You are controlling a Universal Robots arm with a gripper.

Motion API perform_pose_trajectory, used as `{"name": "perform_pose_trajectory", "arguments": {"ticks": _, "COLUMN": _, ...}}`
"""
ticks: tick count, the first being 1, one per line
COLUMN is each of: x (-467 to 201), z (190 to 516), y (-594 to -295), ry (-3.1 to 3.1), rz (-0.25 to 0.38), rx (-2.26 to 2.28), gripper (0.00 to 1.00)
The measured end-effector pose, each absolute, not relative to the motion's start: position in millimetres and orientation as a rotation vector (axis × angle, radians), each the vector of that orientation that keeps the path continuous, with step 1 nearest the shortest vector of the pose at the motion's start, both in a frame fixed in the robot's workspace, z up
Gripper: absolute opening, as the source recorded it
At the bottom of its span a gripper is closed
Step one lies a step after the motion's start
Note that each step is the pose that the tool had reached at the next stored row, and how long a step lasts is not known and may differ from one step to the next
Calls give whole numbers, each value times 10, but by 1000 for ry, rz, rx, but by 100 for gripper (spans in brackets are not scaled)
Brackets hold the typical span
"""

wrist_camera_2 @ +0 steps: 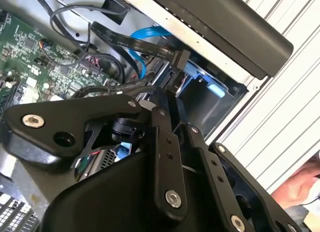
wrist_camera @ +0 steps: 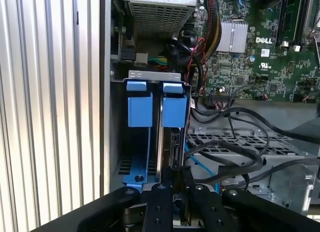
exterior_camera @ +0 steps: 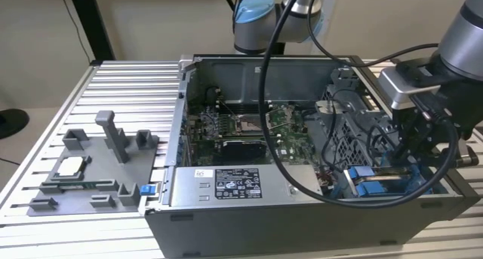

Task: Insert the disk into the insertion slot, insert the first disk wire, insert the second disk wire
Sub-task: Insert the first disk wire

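The disk [wrist_camera: 174,110] stands on edge in its blue carrier, inside the insertion slot [wrist_camera: 150,74] at the case's front corner on the exterior view's right. Beside it in the same bay is another blue carrier [wrist_camera: 140,105]. My gripper [wrist_camera: 179,178] reaches down into the bay [exterior_camera: 411,157] and is shut at the disk's near end. Its black linkage [wrist_camera_2: 167,104] hides the lower part of the disk. A blue wire [wrist_camera_2: 145,37] with a flat black connector [wrist_camera_2: 150,47] and loose black wires [wrist_camera: 227,159] lie over the drive cage next to the slot.
The open computer case [exterior_camera: 302,225] holds a motherboard [exterior_camera: 241,129] and a grey power-supply box [exterior_camera: 226,185]. A grey fixture plate [exterior_camera: 83,174] with upright holders lies on the slatted table [exterior_camera: 128,78] at the exterior view's left. What looks like a person's hand [wrist_camera_2: 300,188] is off the table's edge.
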State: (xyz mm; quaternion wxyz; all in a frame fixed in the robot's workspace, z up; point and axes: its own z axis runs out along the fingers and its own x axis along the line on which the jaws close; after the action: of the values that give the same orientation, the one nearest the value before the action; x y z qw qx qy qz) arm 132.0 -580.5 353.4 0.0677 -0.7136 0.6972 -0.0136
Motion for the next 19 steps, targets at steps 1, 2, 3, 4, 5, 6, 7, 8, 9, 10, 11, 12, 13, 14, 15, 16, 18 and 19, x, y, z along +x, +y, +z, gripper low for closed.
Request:
{"name": "perform_pose_trajectory", "arguments": {"ticks": 1, "x": 1320, "z": 3532, "y": -5806, "ry": 2101, "rz": -41, "rx": -2150, "gripper": 0}}
{"name": "perform_pose_trajectory", "arguments": {"ticks": 2, "x": 1320, "z": 3529, "y": -5808, "ry": 2101, "rz": -41, "rx": -2150, "gripper": 0}}
{"name": "perform_pose_trajectory", "arguments": {"ticks": 3, "x": 1320, "z": 3526, "y": -5809, "ry": 2101, "rz": -41, "rx": -2150, "gripper": 0}}
{"name": "perform_pose_trajectory", "arguments": {"ticks": 4, "x": 1320, "z": 3524, "y": -5809, "ry": 2101, "rz": -41, "rx": -2150, "gripper": 0}}
{"name": "perform_pose_trajectory", "arguments": {"ticks": 5, "x": 1320, "z": 3522, "y": -5809, "ry": 2101, "rz": -41, "rx": -2150, "gripper": 0}}
{"name": "perform_pose_trajectory", "arguments": {"ticks": 6, "x": 1320, "z": 3520, "y": -5810, "ry": 2101, "rz": -41, "rx": -2150, "gripper": 0}}
{"name": "perform_pose_trajectory", "arguments": {"ticks": 7, "x": 1320, "z": 3518, "y": -5810, "ry": 2101, "rz": -42, "rx": -2150, "gripper": 0}}
{"name": "perform_pose_trajectory", "arguments": {"ticks": 8, "x": 1321, "z": 3516, "y": -5810, "ry": 2100, "rz": -42, "rx": -2150, "gripper": 0}}
{"name": "perform_pose_trajectory", "arguments": {"ticks": 9, "x": 1321, "z": 3514, "y": -5810, "ry": 2100, "rz": -42, "rx": -2150, "gripper": 0}}
{"name": "perform_pose_trajectory", "arguments": {"ticks": 10, "x": 1321, "z": 3512, "y": -5810, "ry": 2100, "rz": -42, "rx": -2150, "gripper": 0}}
{"name": "perform_pose_trajectory", "arguments": {"ticks": 11, "x": 1321, "z": 3510, "y": -5810, "ry": 2100, "rz": -43, "rx": -2150, "gripper": 0}}
{"name": "perform_pose_trajectory", "arguments": {"ticks": 12, "x": 1321, "z": 3508, "y": -5810, "ry": 2100, "rz": -43, "rx": -2150, "gripper": 0}}
{"name": "perform_pose_trajectory", "arguments": {"ticks": 13, "x": 1320, "z": 3507, "y": -5810, "ry": 2100, "rz": -43, "rx": -2149, "gripper": 0}}
{"name": "perform_pose_trajectory", "arguments": {"ticks": 14, "x": 1320, "z": 3505, "y": -5810, "ry": 2100, "rz": -44, "rx": -2149, "gripper": 0}}
{"name": "perform_pose_trajectory", "arguments": {"ticks": 15, "x": 1320, "z": 3503, "y": -5810, "ry": 2099, "rz": -44, "rx": -2149, "gripper": 0}}
{"name": "perform_pose_trajectory", "arguments": {"ticks": 16, "x": 1321, "z": 3500, "y": -5811, "ry": 2099, "rz": -45, "rx": -2149, "gripper": 0}}
{"name": "perform_pose_trajectory", "arguments": {"ticks": 18, "x": 1330, "z": 3496, "y": -5812, "ry": 2099, "rz": -45, "rx": -2149, "gripper": 0}}
{"name": "perform_pose_trajectory", "arguments": {"ticks": 19, "x": 1334, "z": 3494, "y": -5812, "ry": 2099, "rz": -46, "rx": -2148, "gripper": 0}}
